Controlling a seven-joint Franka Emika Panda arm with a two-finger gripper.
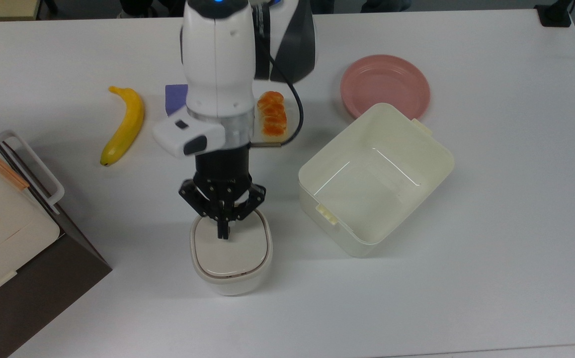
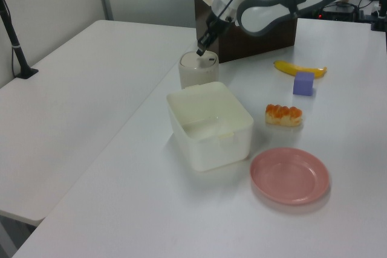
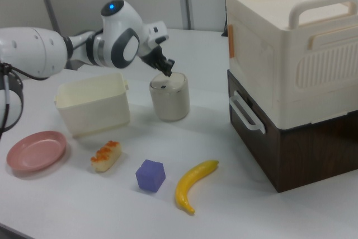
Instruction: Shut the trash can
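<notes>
The trash can (image 1: 231, 256) is a small off-white rounded bin near the table's front edge in the top view, and its beige lid lies flat on the rim. It also stands in the left view (image 2: 198, 70) and in the right view (image 3: 169, 99). My gripper (image 1: 222, 232) points down with its fingers shut together and nothing between them. The tips hang over the lid's rear part, at or just above its surface (image 2: 200, 51) (image 3: 166, 73). A small dark button shows on the lid in the right view.
A larger cream lidless tub (image 1: 436, 149) sits to the top view's right of the bin, with a pink plate (image 1: 384, 84) behind it. A banana (image 1: 123, 124) and a purple cube (image 1: 174, 97) lie left of the arm in the top view, and an orange-topped food piece (image 1: 272, 117) right of it. A cream-and-brown box stack (image 1: 4, 233) fills the top view's left edge.
</notes>
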